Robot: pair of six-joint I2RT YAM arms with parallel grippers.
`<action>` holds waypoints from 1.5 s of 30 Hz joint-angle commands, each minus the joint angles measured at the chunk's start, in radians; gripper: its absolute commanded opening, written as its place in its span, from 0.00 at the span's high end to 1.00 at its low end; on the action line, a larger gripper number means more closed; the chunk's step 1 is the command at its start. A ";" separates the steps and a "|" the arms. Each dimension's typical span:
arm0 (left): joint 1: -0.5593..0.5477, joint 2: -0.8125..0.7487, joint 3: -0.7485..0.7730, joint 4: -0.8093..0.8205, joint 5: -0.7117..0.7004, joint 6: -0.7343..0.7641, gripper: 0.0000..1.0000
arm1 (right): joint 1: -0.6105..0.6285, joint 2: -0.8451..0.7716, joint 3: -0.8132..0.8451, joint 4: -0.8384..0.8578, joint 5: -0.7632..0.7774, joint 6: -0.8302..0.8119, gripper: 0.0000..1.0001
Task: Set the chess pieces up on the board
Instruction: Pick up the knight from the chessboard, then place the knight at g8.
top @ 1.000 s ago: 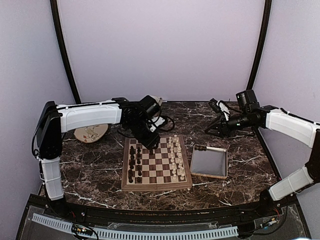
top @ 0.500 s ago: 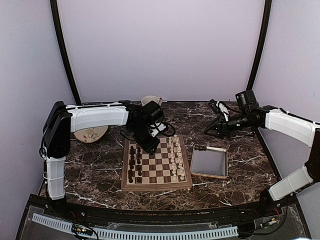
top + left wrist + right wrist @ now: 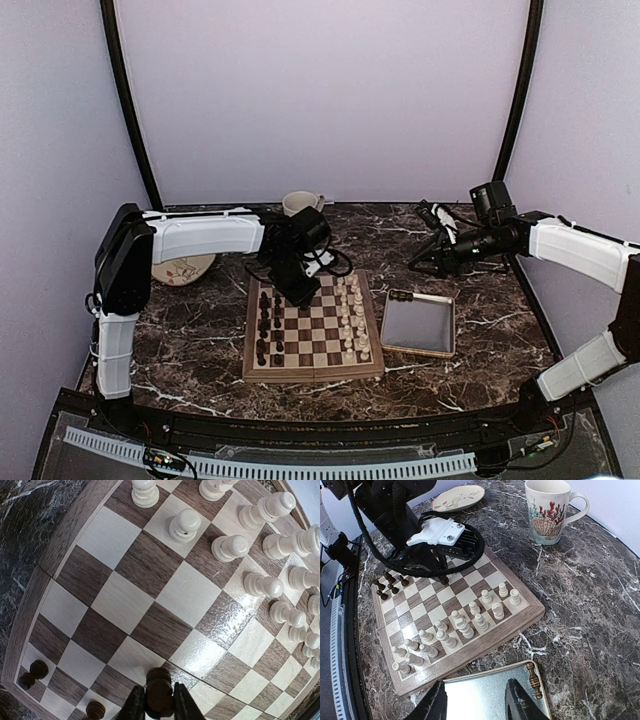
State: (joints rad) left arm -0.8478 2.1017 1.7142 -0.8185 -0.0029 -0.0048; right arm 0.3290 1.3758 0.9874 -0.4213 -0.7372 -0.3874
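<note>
The left fingers are clenched on one dark chess piece at the bottom centre of the left wrist frame, toward the far side of the board. The remaining dark pieces occupy the board's left columns in the top frame. The right fingers are spread, holding nothing, over the metal tray.

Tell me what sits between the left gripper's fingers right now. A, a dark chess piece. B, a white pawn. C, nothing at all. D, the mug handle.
A: the left wrist view shows a dark piece standing on the board, flanked on both sides by the fingers of the left gripper.
</note>
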 commanded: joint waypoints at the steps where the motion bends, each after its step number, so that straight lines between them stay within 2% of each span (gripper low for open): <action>1: 0.006 -0.005 0.028 -0.026 -0.012 0.015 0.83 | -0.002 0.006 0.020 -0.006 -0.013 -0.011 0.61; 6: 0.005 -0.008 0.061 -0.056 -0.032 0.017 0.88 | -0.002 0.012 0.019 -0.008 -0.010 -0.013 0.61; 15: 0.033 -0.095 0.101 -0.109 -0.092 0.026 0.89 | -0.001 0.016 0.021 -0.008 -0.011 -0.014 0.62; 26: 0.137 -0.212 -0.061 -0.079 -0.094 -0.008 0.90 | -0.002 0.020 0.020 -0.010 -0.010 -0.018 0.62; 45: 0.185 -0.162 -0.158 -0.002 -0.039 -0.017 0.89 | -0.001 0.040 0.024 -0.019 -0.010 -0.023 0.62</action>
State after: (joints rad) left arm -0.6701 1.9324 1.5726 -0.8356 -0.0608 -0.0124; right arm 0.3290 1.4040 0.9878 -0.4385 -0.7368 -0.3962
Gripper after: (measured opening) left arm 0.169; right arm 0.384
